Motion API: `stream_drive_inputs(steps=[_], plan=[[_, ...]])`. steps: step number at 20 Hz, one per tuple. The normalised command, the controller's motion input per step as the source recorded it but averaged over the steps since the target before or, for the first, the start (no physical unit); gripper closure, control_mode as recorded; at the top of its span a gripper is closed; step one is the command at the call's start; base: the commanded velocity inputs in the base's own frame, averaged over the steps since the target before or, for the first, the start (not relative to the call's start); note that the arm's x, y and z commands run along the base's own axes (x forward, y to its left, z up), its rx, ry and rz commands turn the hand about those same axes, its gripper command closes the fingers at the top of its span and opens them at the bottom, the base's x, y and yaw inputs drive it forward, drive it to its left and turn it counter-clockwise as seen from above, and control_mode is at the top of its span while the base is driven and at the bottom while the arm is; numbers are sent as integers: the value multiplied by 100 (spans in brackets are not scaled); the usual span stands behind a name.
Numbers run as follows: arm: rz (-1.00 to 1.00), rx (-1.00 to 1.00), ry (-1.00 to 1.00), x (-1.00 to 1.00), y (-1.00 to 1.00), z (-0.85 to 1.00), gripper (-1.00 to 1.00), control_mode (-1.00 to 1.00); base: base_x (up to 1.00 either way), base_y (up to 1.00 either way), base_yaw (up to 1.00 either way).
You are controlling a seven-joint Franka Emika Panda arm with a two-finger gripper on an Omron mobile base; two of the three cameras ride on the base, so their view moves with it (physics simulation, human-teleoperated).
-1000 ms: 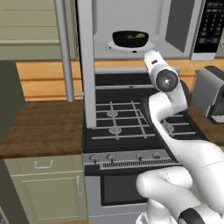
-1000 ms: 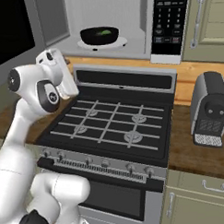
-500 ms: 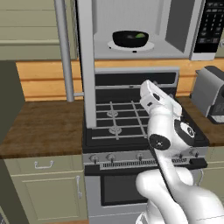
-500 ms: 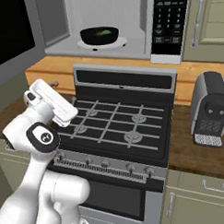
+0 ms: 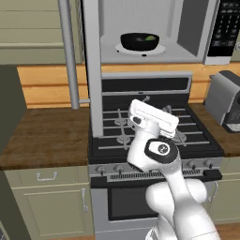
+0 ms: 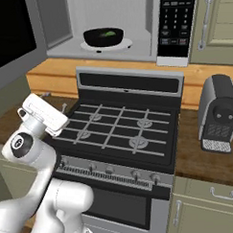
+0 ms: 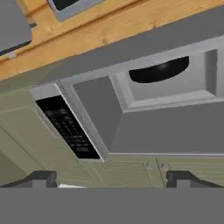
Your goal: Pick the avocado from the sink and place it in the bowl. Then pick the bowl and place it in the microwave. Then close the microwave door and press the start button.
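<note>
The black bowl point(image 5: 139, 41) point(image 6: 103, 37) sits on the white turntable inside the open microwave point(image 5: 187, 28) point(image 6: 133, 17), with the green avocado point(image 5: 150, 38) point(image 6: 108, 34) lying in it. The microwave door point(image 5: 92, 70) point(image 6: 12, 41) stands swung wide open to the left. The black keypad panel point(image 5: 224, 28) point(image 6: 175, 22) is on the microwave's right. My gripper point(image 7: 111, 179) point(image 5: 156, 104) hangs low over the stove's front, well below and in front of the bowl, open and holding nothing. The hand view, rolled, looks up at the bowl point(image 7: 159, 70). The sink is out of view.
The black gas stove point(image 5: 154, 131) point(image 6: 119, 132) lies under the arm. A grey appliance point(image 5: 225, 101) point(image 6: 219, 114) stands on the counter to the right. A wooden counter point(image 5: 42, 136) runs left of the stove, below the open door.
The hand has drawn back and down from the microwave's mouth to low over the stove. The bowl with the avocado stays inside. The jaws have stayed open.
</note>
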Motion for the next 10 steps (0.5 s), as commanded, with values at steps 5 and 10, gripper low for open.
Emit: stream_drive_inputs(steps=[5,10], plan=[[-26,-19,-14,-29,80,-21,-100,-100,0,0,0],[-11,-3,-12,-64,98,43,-100,-100,0,0,0]])
